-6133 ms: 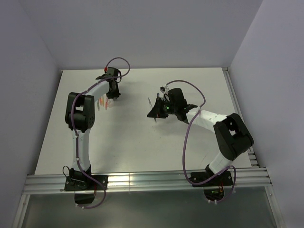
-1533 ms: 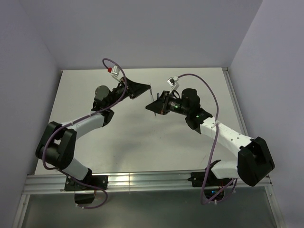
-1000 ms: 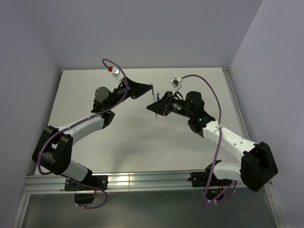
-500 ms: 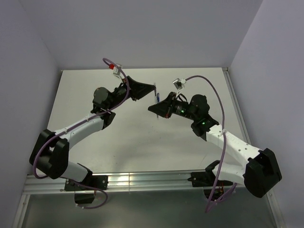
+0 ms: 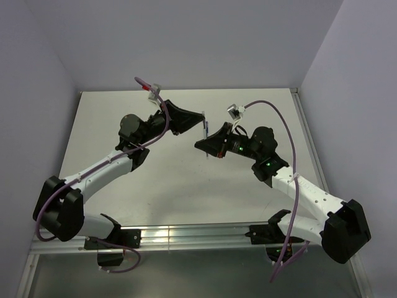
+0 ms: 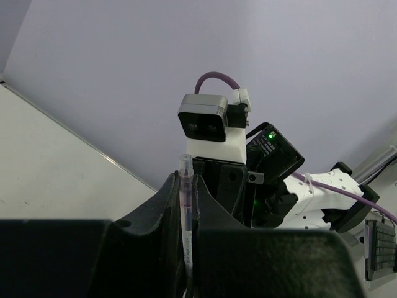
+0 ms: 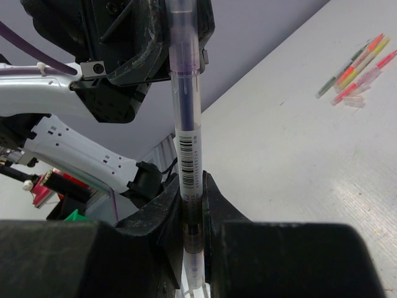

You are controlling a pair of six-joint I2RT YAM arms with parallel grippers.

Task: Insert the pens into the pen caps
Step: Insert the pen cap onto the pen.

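Two grippers, apart several seconds ago, have been brought tip to tip above the table (image 5: 155, 180). The dark blue pen (image 7: 187, 124) is pinched in the right gripper (image 7: 193, 194), its clear cap (image 6: 185, 171) in the left gripper (image 6: 185, 189); mating is judged begun, seating unconfirmed.

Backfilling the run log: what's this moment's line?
phase: capping in mid-air | left gripper: shut on cap | right gripper: shut on pen | pen and cap: in line, meeting | spare pens: on table

Upright blue pen (image 7: 188, 143), top end in clear cap (image 7: 183, 37); loose pens (image 7: 355, 65) lie clustered.
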